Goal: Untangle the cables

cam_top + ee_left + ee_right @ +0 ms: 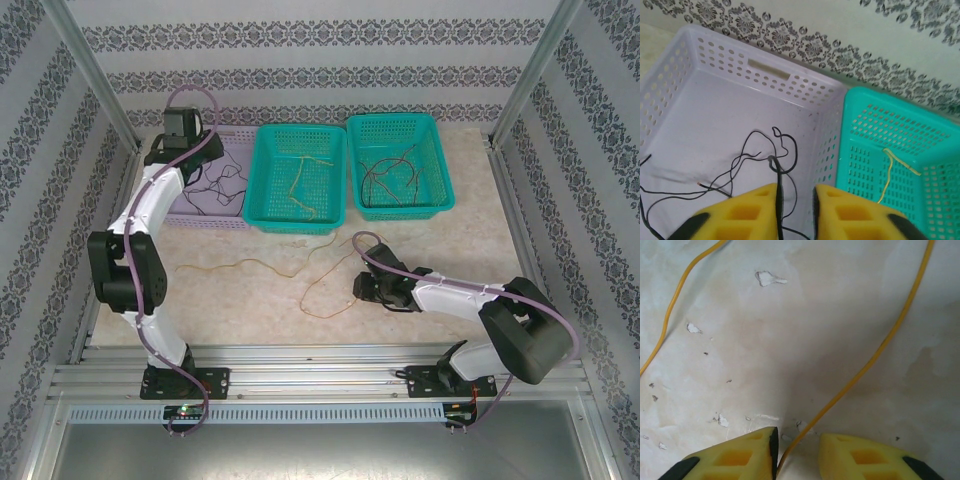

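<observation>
Thin black cables [785, 150] lie in the lilac basket [770, 70] at the back left. My left gripper [796, 192] hangs over them, open; one black cable runs along its left pad, the right pad stands apart. In the top view that gripper [205, 150] is above the lilac basket [225, 222]. A long yellow cable [250, 265] loops across the table. My right gripper [360, 287] is low at the loop's right end. It [797, 435] is open, and the yellow cable [875, 357] passes between the fingers, touching the left pad.
A teal basket [300, 128] in the middle holds an olive cable [300, 185], seen as a yellow-olive strand [888, 170] in the left wrist view. A second teal basket [400, 120] to its right holds dark and reddish cables [395, 175]. Patterned walls and metal posts enclose the table.
</observation>
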Robot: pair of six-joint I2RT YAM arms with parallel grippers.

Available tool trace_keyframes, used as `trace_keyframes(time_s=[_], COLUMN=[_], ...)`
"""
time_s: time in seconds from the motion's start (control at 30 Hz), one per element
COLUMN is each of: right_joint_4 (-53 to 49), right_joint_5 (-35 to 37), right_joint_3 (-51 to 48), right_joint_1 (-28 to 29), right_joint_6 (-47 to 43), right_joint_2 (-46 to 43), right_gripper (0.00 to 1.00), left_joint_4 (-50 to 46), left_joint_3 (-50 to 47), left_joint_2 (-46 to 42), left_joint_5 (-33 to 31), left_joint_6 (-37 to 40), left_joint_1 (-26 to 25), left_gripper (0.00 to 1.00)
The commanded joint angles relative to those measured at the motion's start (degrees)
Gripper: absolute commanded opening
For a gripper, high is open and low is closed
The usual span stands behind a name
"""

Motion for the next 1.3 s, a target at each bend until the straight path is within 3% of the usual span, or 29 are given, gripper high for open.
trace_keyframes(time_s=[0.0,0.4,0.5,0.6,1.0,1.13,1.27], right_joint_4=[11.60,9.71,8.72,7.24,-3.43,-5.61,-6.97], right_joint_5=[1.24,3.56,3.66,4.80,8.93,8.55,8.29], right_joint_3=[-0.79,-0.07,0.57,0.81,2.57,2.53,1.76], right_joint_1=[0.92,0.98,1.13,1.33,1.60,2.12,2.61], right_joint_6=[-0.45,-1.61,-1.85,-2.17,-5.09,-4.99,-4.14], right_joint_2=[5.67,4.48,3.66,0.72,-16.31,-19.77,-22.51], right_gripper=[0.27,0.06,0.00,0.00,0.00,0.00,0.00], left_joint_4=[1.32,-0.48,-1.41,-3.64,-3.33,-7.03,-18.90], left_joint_3=[0.06,1.03,0.82,1.03,-7.60,-2.45,10.23], left_joint_2=[0.96,-3.74,-5.96,-8.27,-19.37,-14.37,-4.27], left_joint_5=[1.28,2.87,4.35,5.32,4.19,2.79,2.26], left_joint_6=[-0.65,-3.57,-4.60,-5.70,-6.01,-4.69,-3.10], left_joint_1=[0.21,0.21,0.14,0.03,-1.11,-1.10,-1.06], left_gripper=[0.37,0.83,0.90,1.00,1.00,1.00,1.00])
